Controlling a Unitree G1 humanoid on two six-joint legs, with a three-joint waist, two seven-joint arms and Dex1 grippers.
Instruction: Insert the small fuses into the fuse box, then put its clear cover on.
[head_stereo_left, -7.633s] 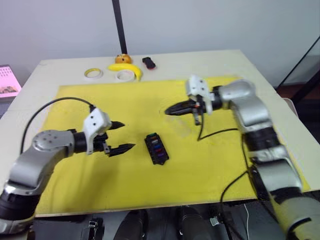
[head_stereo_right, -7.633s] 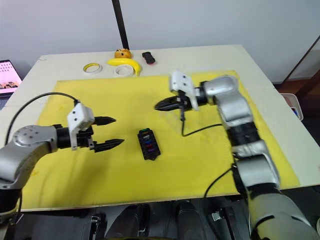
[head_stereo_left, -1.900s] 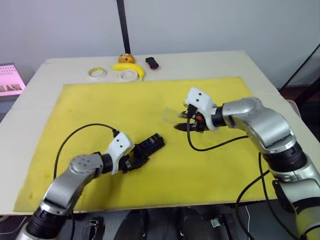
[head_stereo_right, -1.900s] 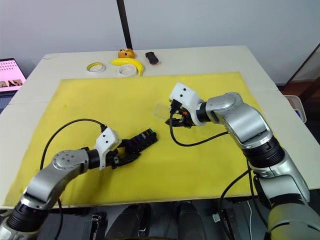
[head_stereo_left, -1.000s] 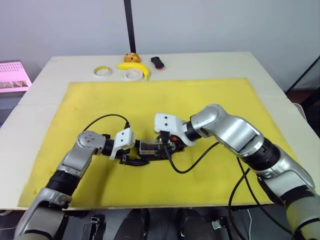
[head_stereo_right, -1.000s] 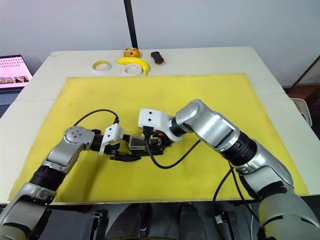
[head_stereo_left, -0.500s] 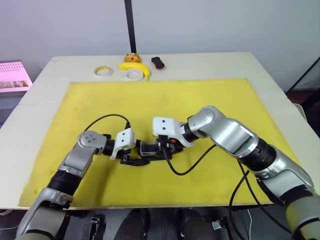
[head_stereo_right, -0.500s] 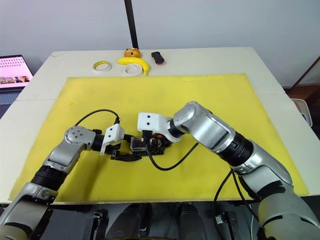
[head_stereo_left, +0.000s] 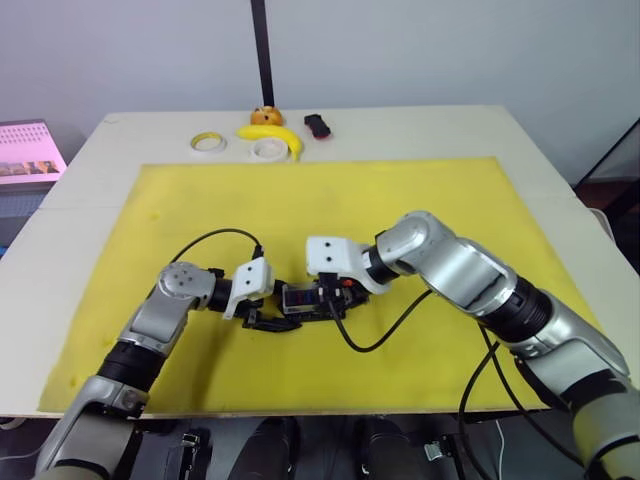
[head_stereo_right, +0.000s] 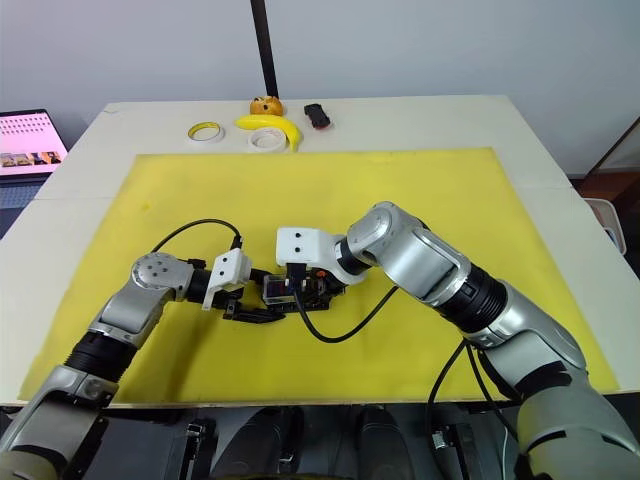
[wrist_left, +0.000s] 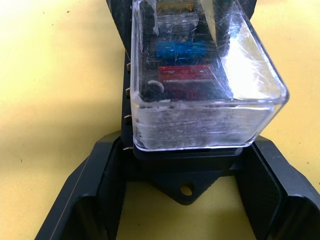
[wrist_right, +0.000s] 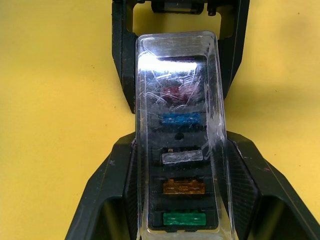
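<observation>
The left claw (wrist_left: 182, 200) pinches one end of the fuse box (wrist_left: 125, 75). The right claw (wrist_right: 176, 200) pinches the clear cover (wrist_right: 177, 65), seated on the box mid-mat (head_stereo_left: 420, 190) on the bench (head_stereo_left: 560, 170). The small fuses (wrist_right: 181, 120) show through it; scratches and glare blur some.

A scuffed, glossy clear plastic cover (wrist_right: 179, 100) is seen over translucent plastic fuses (wrist_right: 181, 119) in a matt black plastic box (wrist_left: 150, 170), on a matt yellow mat (head_stereo_left: 420, 200), between matt black fingers (wrist_left: 100, 195).
</observation>
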